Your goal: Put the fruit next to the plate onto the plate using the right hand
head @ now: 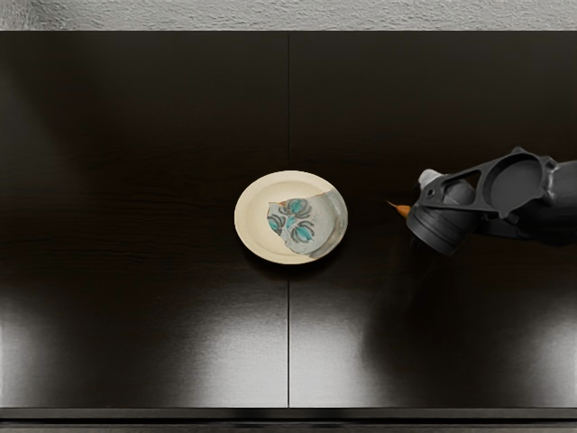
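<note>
**Right hand over the fruit, grasp unconfirmed, nothing on the plate**

Head view. Nearest you, the front edge of the table (pixel 144 397) runs along the bottom of the picture. Its dark, glossy top carries pale reflections on either side of a centre seam. The plate (pixel 251 209) sits mid-table on that seam, cream-rimmed with a teal pattern, and nothing lies on it. To its right, apart from the rim, you will see a small orange point. This is the only visible part of the fruit (pixel 398 209); the rest is hidden under the right hand (pixel 439 216). The right arm (pixel 541 194) enters from the right edge and ends directly over that spot. The left arm does not show.

Hand state: you cannot tell from this picture whether the hand has closed on the fruit or merely hangs over it, because the wrist housing covers it from above. Nor can you tell whether the fruit rests on the table or is lifted.

Assessment: the task appears to be at the grasp stage, with the transfer not yet done.

Risks noted:
1. If you lift on an unconfirmed hold, the fruit may stay behind or drop short of the plate.
2. The exposed tip looks tapered, so a partial hold could let it pivot and slip out.
3. On this smooth top, a nudge from the hand may send the fruit sliding or rolling away.
4. A low approach could strike the plate rim and shift the plate.
5. If released from too high, the fruit may roll off the shallow plate.
</note>
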Motion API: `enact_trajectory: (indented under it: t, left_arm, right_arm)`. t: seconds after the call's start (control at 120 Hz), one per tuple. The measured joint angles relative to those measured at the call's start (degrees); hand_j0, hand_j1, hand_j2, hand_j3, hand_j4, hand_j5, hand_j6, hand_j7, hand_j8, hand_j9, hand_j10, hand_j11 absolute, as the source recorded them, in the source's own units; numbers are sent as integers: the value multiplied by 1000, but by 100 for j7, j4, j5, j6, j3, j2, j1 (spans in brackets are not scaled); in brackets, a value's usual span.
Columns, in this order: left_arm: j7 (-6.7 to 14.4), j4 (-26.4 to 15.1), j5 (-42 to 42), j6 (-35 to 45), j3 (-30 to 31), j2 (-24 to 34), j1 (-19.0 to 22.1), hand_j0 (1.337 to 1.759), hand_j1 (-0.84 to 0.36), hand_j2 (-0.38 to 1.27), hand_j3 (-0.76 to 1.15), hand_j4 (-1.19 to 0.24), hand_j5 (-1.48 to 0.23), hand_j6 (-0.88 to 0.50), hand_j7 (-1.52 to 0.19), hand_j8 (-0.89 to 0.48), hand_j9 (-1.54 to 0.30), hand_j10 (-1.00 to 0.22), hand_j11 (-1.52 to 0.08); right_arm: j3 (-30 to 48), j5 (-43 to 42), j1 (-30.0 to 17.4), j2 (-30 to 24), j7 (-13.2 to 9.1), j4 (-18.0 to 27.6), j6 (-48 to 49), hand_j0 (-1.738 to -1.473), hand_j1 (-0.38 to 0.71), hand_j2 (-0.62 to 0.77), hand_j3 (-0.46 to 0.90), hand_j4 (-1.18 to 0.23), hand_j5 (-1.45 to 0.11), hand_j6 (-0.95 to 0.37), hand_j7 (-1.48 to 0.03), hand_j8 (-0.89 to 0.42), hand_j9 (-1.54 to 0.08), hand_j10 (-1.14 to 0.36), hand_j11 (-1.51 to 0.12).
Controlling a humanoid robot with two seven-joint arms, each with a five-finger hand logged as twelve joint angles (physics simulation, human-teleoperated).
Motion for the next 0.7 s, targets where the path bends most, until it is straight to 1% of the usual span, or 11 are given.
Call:
enact_trajectory:
  t: [0.208, 0.492, 0.7]
  left_arm:
    - [0, 0, 0, 0, 0, 0, 0, 1658, 343, 1, 0, -4, -6, -4, -6, -4, -6, -4, -6]
    - [0, 0, 0, 0, 0, 0, 0, 1658, 343, 1, 0, -4, -6, -4, -6, -4, -6, -4, -6]
    - [0, 0, 0, 0, 0, 0, 0, 1658, 343, 1, 0, -4, -6, -4, -6, -4, -6, -4, -6]
  right_arm:
    - [20, -5, -13, 1, 0, 1, 0, -1658, -44, -50, 0, -255, -331, -256, -331, -256, -331, -255, -331]
    - [28, -5, -7, 5, 0, 3, 0, -1658, 44, -65, 0, -329, -427, -329, -427, -329, -427, -329, -427]
    - [55, -5, 11, 1, 0, 8, 0, -1658, 77, -70, 0, -356, -463, -357, -462, -356, -462, -356, -462]
